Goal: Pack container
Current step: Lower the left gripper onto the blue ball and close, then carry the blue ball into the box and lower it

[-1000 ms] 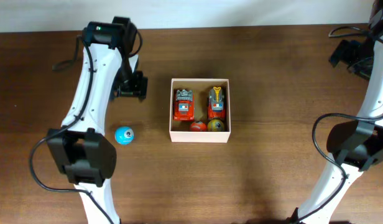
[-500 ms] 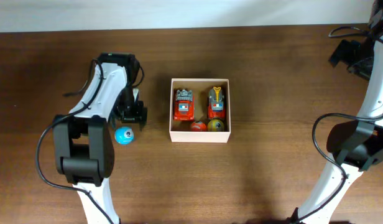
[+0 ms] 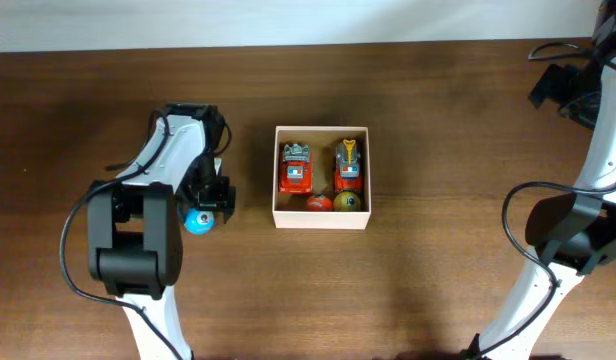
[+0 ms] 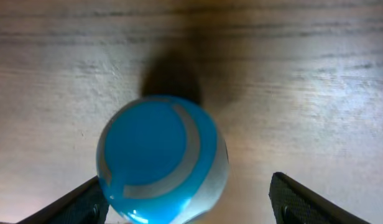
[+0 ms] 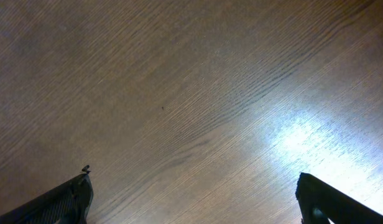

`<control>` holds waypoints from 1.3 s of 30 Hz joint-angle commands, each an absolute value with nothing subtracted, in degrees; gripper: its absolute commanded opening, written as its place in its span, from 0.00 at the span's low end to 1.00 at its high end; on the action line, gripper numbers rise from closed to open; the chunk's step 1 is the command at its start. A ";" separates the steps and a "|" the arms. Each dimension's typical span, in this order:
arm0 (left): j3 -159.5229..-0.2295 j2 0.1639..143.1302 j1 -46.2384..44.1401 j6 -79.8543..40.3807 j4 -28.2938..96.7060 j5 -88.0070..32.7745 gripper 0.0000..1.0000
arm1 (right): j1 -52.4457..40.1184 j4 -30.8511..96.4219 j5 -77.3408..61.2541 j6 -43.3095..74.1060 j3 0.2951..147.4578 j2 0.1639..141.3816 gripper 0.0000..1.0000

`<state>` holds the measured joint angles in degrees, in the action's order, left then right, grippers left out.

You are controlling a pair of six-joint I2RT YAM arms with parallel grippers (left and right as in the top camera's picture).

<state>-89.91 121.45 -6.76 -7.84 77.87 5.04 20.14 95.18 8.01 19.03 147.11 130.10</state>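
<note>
The container [image 3: 321, 218], a small cream-white square box, sits mid-table. It holds two red-orange toy cars [image 3: 296, 168], an orange ball [image 3: 319, 203] and a yellow-green ball [image 3: 348, 202]. A blue ball with grey stripes [image 3: 198, 219] lies on the table left of the box; it fills the left wrist view [image 4: 161, 158]. My left gripper [image 3: 210, 201] hangs open right over it, fingers on either side, the left finger [image 4: 73, 204] close against it. My right gripper [image 3: 566, 88] is open and empty at the far right back corner, over bare wood.
The table is dark brown wood [image 3: 438, 280]. A white wall edge [image 3: 308, 20] runs along the back. The right arm's base [image 3: 563, 235] stands at the right side, the left arm's base [image 3: 133, 255] at the front left.
My left gripper has moved toward the front of the table, from beside the box's left wall down over the blue ball. The right arm has not moved.
</note>
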 commanded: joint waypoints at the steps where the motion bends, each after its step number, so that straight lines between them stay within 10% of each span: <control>1: -88.23 121.45 -6.59 -8.36 76.25 3.92 0.83 | 19.90 95.18 8.12 19.16 148.18 127.85 0.99; 13: -87.02 121.45 -6.55 -8.34 75.37 4.34 0.56 | 19.90 95.15 8.12 19.16 148.18 127.85 0.99; 39: -108.38 121.45 -6.68 -5.08 80.12 -6.24 0.50 | 19.90 95.18 8.12 19.16 148.18 127.85 0.99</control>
